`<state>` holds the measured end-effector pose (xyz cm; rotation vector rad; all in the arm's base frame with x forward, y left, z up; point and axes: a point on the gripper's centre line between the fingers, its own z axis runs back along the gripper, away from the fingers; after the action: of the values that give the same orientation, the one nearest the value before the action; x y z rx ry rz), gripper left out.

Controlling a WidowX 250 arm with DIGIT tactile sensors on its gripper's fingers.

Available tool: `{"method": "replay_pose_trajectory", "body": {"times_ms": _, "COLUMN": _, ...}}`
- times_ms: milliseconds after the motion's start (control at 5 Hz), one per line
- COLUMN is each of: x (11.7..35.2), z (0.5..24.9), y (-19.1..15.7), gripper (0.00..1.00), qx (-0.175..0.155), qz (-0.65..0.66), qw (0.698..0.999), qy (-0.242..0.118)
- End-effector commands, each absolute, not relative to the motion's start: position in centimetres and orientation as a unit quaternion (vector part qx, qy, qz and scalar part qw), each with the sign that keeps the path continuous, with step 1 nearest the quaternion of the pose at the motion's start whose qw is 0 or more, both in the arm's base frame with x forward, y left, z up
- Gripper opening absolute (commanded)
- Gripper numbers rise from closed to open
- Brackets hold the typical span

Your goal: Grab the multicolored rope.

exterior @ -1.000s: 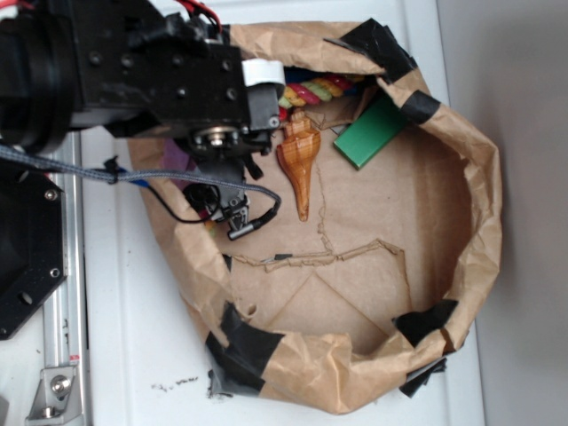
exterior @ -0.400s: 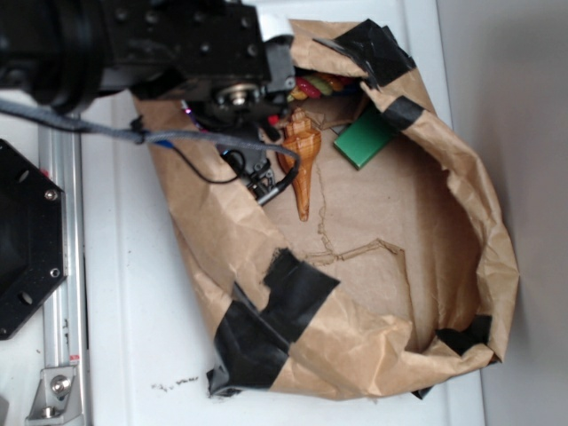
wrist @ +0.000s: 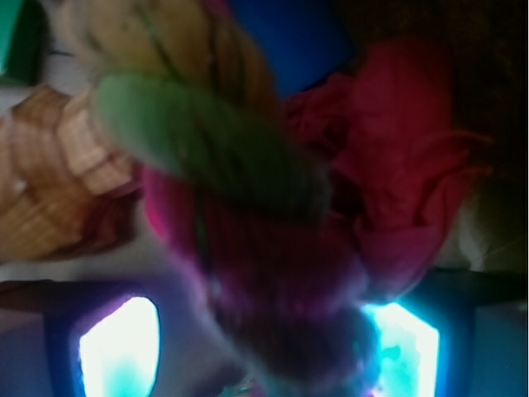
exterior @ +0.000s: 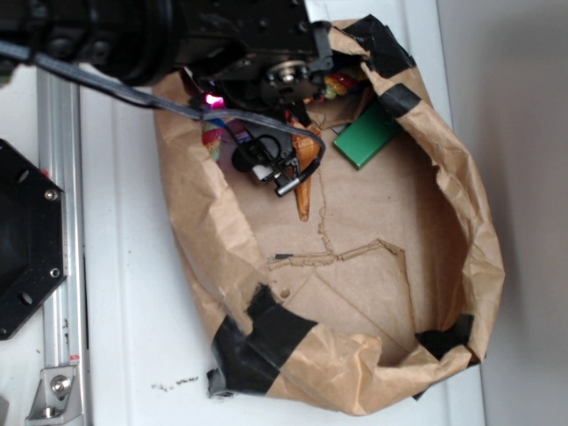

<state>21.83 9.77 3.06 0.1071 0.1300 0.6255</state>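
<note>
A white table (exterior: 133,337) lies under me, and most of it is taken up by a crumpled brown paper bag (exterior: 222,240) patched with black tape (exterior: 257,342) at its corners, its mouth open toward the camera. My black arm (exterior: 133,35) reaches in from the table's top-left corner and covers the bag's upper-left part. Near the bag's top edge sits a green block (exterior: 366,138), and left of it the brown spiral shell (exterior: 304,186) pokes out from under my wrist, its tip pointing down toward the bag's middle.

The multicolored rope (wrist: 215,165) is in the bag's top-left corner, right at my claw (wrist: 256,331). In the wrist view it fills the frame, its long axis running from the upper left down to the lower middle, green and yellow strands above, pink-red below, and its lower end sits between my two fingers (wrist: 116,347). It is too blurred for me to tell whether my claw is closed on it. A red cloth lump (wrist: 405,165) lies just right of the rope, a blue thing (wrist: 289,37) above.
</note>
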Motion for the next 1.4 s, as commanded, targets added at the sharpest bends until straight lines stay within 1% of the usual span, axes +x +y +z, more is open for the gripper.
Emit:
{"method": "replay_pose_trajectory", "body": {"times_ms": 0, "x": 22.4, "z": 2.9, "y": 9.9, "gripper": 0.36, "qx": 0.065, "qz": 0.289, "qw": 0.953, "qy": 0.061}}
{"method": "replay_pose_trajectory", "body": {"times_ms": 200, "x": 22.4, "z": 3.7, "y": 9.4, "gripper": 0.00, "qx": 0.077, "qz": 0.264, "qw": 0.960, "qy": 0.057}}
{"method": "replay_pose_trajectory", "body": {"times_ms": 400, "x": 22.4, "z": 5.9, "y": 8.8, "gripper": 0.00, "qx": 0.055, "qz": 0.216, "qw": 0.972, "qy": 0.070}}
{"method": "replay_pose_trajectory", "body": {"times_ms": 600, "x": 23.0, "z": 10.9, "y": 7.4, "gripper": 0.00, "qx": 0.033, "qz": 0.114, "qw": 0.992, "qy": 0.034}}
{"method": "replay_pose_trajectory", "body": {"times_ms": 800, "x": 24.7, "z": 16.0, "y": 5.7, "gripper": 0.00, "qx": 0.025, "qz": 0.037, "qw": 0.997, "qy": -0.071}}
{"method": "replay_pose_trajectory", "body": {"times_ms": 1000, "x": 26.1, "z": 18.1, "y": 4.2, "gripper": 0.00, "qx": 0.033, "qz": 0.007, "qw": 0.995, "qy": -0.094}}
{"method": "replay_pose_trajectory", "body": {"times_ms": 1200, "x": 26.5, "z": 17.0, "y": 3.9, "gripper": 0.00, "qx": 0.043, "qz": 0.005, "qw": 0.996, "qy": -0.081}}
